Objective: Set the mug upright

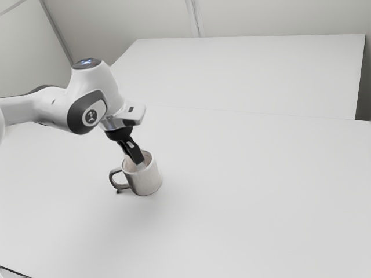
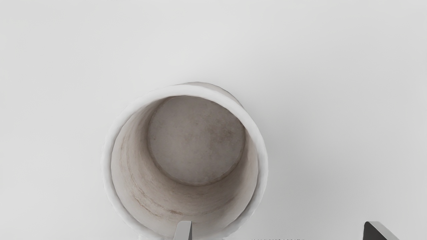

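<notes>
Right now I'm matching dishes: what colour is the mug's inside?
Brownish grey, patchy; the mug's inside shows best in the wrist view.

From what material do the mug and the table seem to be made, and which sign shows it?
The mug looks like ceramic with a dull glaze: its rim is thick, pale and smooth, its inside brownish and stained; enamelled metal is also possible. The table could be painted board or plastic laminate, matte: its plain pale surface shows no grain and only soft shading.
</notes>
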### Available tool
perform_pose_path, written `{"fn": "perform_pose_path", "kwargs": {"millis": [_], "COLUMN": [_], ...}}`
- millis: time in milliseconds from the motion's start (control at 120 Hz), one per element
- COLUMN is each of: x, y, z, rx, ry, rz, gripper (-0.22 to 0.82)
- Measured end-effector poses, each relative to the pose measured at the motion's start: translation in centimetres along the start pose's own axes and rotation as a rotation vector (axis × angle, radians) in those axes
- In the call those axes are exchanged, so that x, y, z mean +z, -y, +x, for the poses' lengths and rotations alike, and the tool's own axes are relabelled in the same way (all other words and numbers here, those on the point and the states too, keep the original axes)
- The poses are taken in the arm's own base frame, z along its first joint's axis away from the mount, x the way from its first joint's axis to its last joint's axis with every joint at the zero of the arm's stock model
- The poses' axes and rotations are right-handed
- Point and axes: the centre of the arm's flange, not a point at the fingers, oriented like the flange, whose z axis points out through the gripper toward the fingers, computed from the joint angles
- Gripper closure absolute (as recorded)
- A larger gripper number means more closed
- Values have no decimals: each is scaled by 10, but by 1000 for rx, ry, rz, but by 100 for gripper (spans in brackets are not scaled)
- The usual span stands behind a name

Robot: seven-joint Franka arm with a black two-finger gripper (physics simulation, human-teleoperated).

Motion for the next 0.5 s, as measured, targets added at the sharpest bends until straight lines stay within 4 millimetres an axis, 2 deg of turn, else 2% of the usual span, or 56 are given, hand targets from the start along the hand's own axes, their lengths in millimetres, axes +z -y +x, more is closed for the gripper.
{"fn": "perform_pose_path", "kwargs": {"millis": [33,150,283,392,500], "x": [-15,-86,-142,-169,-192], "y": [5,20,36,43,45], "z": [3,21,24,26,39], "rx": [-32,-119,-215,-270,-306], "ry": [-14,-70,-84,-75,-59], "rz": [4,38,55,74,90], "gripper": [4,2,1,1,0]}}
